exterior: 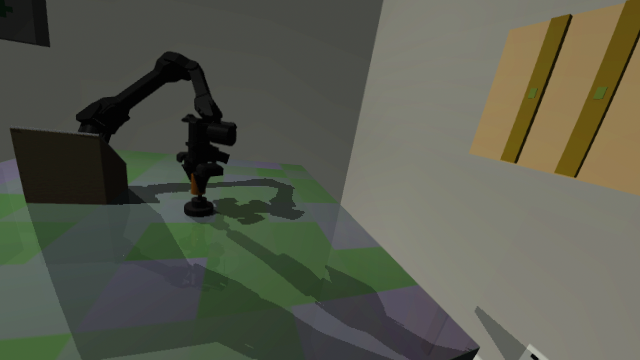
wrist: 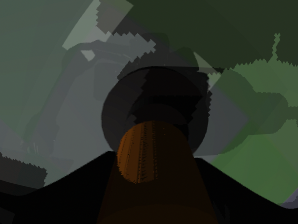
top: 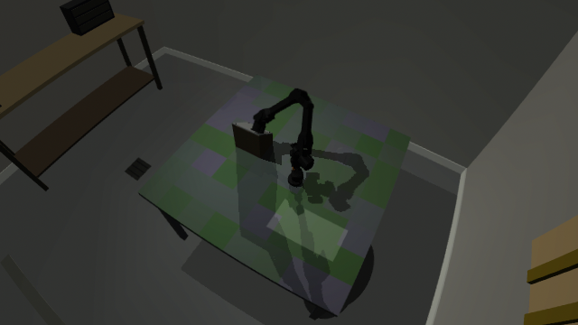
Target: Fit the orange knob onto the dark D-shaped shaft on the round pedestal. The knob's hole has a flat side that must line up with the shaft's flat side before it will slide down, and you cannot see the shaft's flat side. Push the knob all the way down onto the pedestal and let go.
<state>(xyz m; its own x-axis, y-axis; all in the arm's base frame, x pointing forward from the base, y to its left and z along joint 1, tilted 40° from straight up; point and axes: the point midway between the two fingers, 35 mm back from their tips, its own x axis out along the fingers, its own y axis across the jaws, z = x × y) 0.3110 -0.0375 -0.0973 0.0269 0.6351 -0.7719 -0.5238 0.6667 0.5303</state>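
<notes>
The orange knob [exterior: 195,186] [wrist: 137,152] is upright between the fingers of my gripper [exterior: 199,188] [wrist: 154,162], which is shut on it. The round dark pedestal [top: 295,181] [exterior: 198,209] [wrist: 116,107] stands on the table directly below. In the exterior view the knob's lower end is a little above the pedestal, with a short dark piece in between. Whether the shaft tip touches or enters the knob's hole cannot be told. The shaft's flat side and the knob's hole are hidden. In the wrist view the knob covers the near part of the pedestal.
A brown box-like block [top: 248,141] [exterior: 62,167] stands beside the arm's base on the patchwork table [top: 181,173] [exterior: 170,240]. The arm's shadows fall across the table around the pedestal. A wooden workbench [top: 54,51] stands off to the left, away from the table.
</notes>
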